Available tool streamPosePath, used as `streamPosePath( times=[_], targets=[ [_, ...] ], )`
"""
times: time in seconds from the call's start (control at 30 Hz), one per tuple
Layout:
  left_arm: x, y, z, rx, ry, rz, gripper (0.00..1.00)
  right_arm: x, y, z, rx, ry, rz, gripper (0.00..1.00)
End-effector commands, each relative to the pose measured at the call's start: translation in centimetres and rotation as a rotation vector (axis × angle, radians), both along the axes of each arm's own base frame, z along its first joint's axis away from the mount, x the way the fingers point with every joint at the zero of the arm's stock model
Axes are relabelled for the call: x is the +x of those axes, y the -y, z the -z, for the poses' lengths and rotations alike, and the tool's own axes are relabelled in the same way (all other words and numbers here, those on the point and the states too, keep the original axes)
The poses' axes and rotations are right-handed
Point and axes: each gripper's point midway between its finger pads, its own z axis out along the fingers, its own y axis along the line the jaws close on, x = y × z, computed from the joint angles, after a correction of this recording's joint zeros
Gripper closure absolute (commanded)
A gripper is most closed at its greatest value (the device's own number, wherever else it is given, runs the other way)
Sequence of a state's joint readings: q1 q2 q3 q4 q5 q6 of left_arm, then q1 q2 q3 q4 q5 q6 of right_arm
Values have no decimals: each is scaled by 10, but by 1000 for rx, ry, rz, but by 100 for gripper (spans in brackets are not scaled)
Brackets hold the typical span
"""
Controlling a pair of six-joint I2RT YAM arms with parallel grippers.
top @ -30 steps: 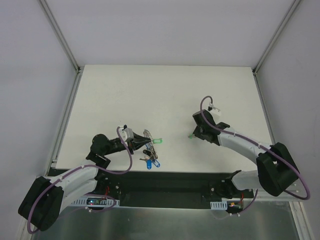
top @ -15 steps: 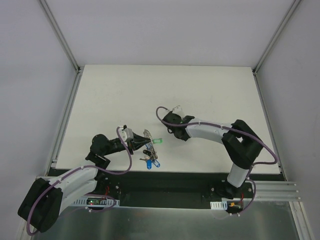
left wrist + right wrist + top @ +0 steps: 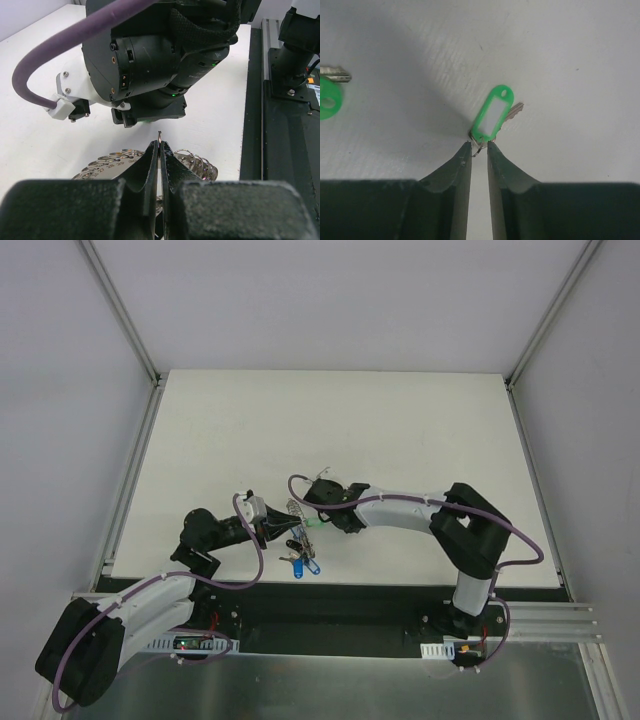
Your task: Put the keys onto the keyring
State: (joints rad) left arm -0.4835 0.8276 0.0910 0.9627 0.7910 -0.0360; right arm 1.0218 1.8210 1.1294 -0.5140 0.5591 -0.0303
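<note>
Open worktop [image 3: 400, 420] is left toward the far and right edges. The keyring [image 3: 295, 511] is clenched in the left jaws near the front edge. The right arm [image 3: 400, 507] is stretched leftward, the right jaws narrowly parted astride the ring of the green-tagged key [image 3: 491, 114].

The two arms I drive are twins: left arm [image 3: 150, 595] and right arm [image 3: 400, 506] both have white links between chunky black joints, each with a purple cable [image 3: 55, 55] held by a white clip [image 3: 62, 106]. Behind the right gripper [image 3: 478, 145] is a black housing [image 3: 150, 55] with small screws and a green light [image 3: 215, 64] (tiny, but lit). The fingers [image 3: 455, 175] are matte black and tapered.
</note>
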Motion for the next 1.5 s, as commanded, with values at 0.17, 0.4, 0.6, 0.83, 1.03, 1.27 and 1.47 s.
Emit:
streamPosePath(
  times=[0.17, 0.4, 0.6, 0.83, 1.03, 1.27, 1.47],
  targets=[
    [3, 2, -27, -41, 101, -3, 100, -7, -11, -41, 169, -4, 43, 68],
    [3, 2, -28, -43, 104, -1, 100, -6, -2, -52, 309, 24, 103, 69],
    [3, 2, -28, -42, 102, -4, 100, -5, -5, -44, 376, 27, 156, 71],
    [3, 2, -27, -39, 96, -3, 100, -1, -11, -28, 398, 10, 264, 76],
    [3, 3, -26, -38, 93, -1, 100, 3, -16, -12, 411, -15, 313, 79],
    [4, 3, -25, -35, 89, -3, 100, 2, -23, -3, 442, -53, 312, 81],
    [3, 3, -26, -35, 92, 0, 100, 6, -39, 1, 559, -106, 320, 81]
  ],
)
